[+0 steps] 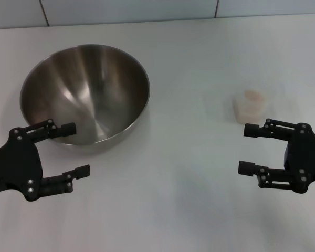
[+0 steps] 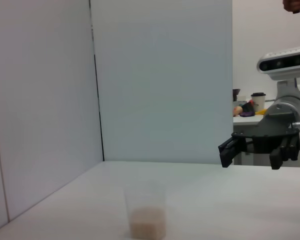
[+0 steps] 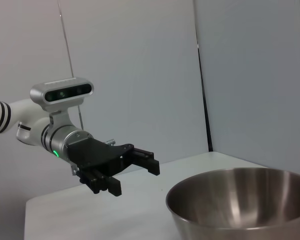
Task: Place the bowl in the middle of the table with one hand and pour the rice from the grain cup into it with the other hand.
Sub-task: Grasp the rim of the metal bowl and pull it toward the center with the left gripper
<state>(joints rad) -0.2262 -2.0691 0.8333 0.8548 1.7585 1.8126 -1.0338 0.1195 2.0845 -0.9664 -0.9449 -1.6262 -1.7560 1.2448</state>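
The steel bowl (image 1: 85, 90) stands empty on the left half of the white table (image 1: 173, 215). My left gripper (image 1: 76, 150) hovers open just in front of its near rim, one finger close to the bowl's wall. On the right stands the small clear grain cup (image 1: 248, 105), upright, with a low layer of rice (image 2: 147, 225) in its bottom. My right gripper (image 1: 246, 149) is open a little nearer than the cup, not touching it. The right wrist view shows the bowl (image 3: 240, 205) and, beyond it, the left gripper (image 3: 135, 179). The left wrist view shows the cup (image 2: 146, 207) and the right gripper (image 2: 250, 156) farther off.
Pale wall panels (image 1: 126, 10) run along the table's far edge. A bare stretch of tabletop lies between bowl and cup. Beyond the table, in the left wrist view, a distant desk (image 2: 250, 114) carries small items.
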